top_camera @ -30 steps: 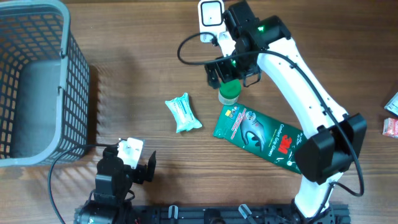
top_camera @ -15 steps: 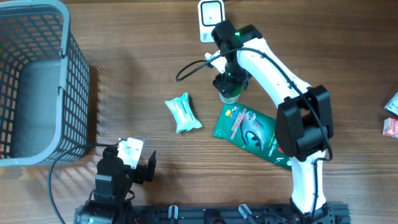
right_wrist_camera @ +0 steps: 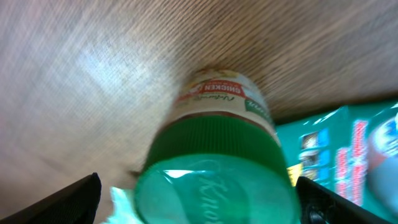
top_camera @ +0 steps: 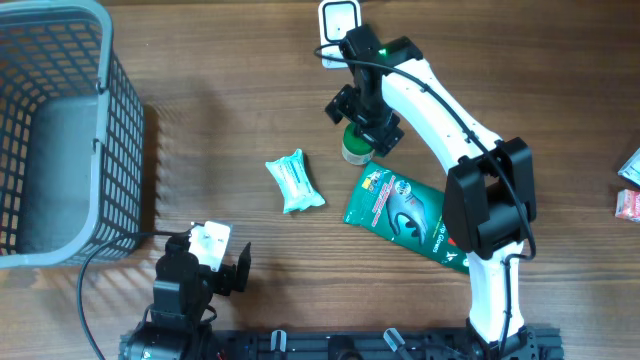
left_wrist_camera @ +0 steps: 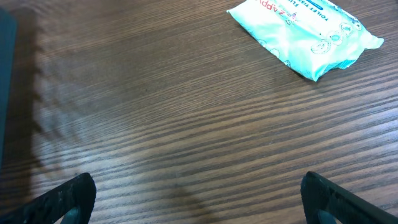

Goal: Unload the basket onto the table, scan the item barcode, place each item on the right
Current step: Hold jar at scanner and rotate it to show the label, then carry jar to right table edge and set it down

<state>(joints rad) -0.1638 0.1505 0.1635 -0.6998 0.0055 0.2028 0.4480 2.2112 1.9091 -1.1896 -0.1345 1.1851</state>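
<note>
A green-lidded jar of chicken seasoning (top_camera: 354,151) sits on the wooden table (top_camera: 220,100) towards its far middle, near of a white barcode scanner (top_camera: 338,22) and apart from it. Its lid carries raised lettering, and a red and yellow label wraps its body. The right wrist view looks down past the lid at a slant, and the pictures do not settle whether the jar stands straight or leans.

The right gripper (top_camera: 362,118) hangs directly over the jar. Its two dark fingers (right_wrist_camera: 71,202) are spread wide, the lid lies between them with a gap only on the left, and they have hold of nothing.

Just beside the jar, on its near right, a flat green 3M glove pack (top_camera: 415,222) lies at an angle on the wood. To the left of that pack lies a pale blue packet of wipes (top_camera: 294,181), apart from both.

The left gripper (left_wrist_camera: 199,202) sits at the near edge, left of centre. Its fingers are fully parted over bare wood and grasp nothing, with the wipes packet well beyond them.

A grey plastic basket (top_camera: 60,130) fills the far left corner. Two small packets (top_camera: 630,188) show at the right edge, too cropped to identify.
</note>
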